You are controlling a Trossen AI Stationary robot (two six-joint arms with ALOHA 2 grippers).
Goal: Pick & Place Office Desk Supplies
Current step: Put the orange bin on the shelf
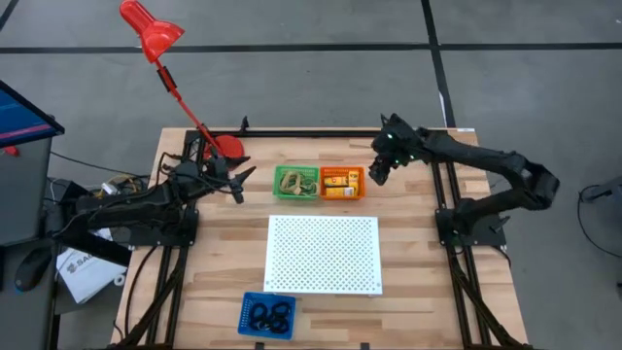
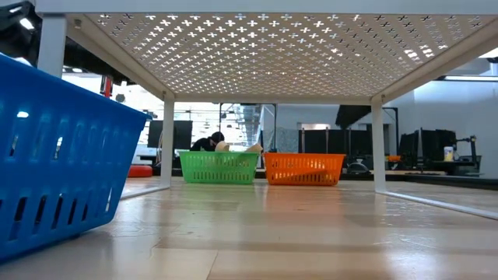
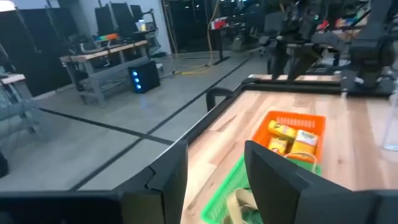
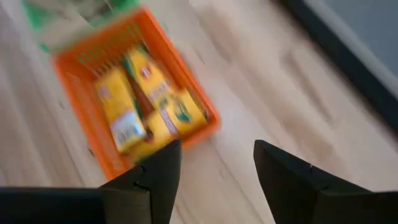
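Wooden table [image 1: 408, 243]: yellow boxes [image 1: 338, 183] in orange tray [image 1: 343, 195].

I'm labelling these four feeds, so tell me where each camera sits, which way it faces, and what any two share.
High: overhead, straight down on table, both arms, left pincer, right pincer.
Low: tabletop level, looking under white perforated board; no arm visible.
Left wrist: past open fingers toward green basket.
Right wrist: past open fingers down on orange basket.
Shared: all four show the orange basket.
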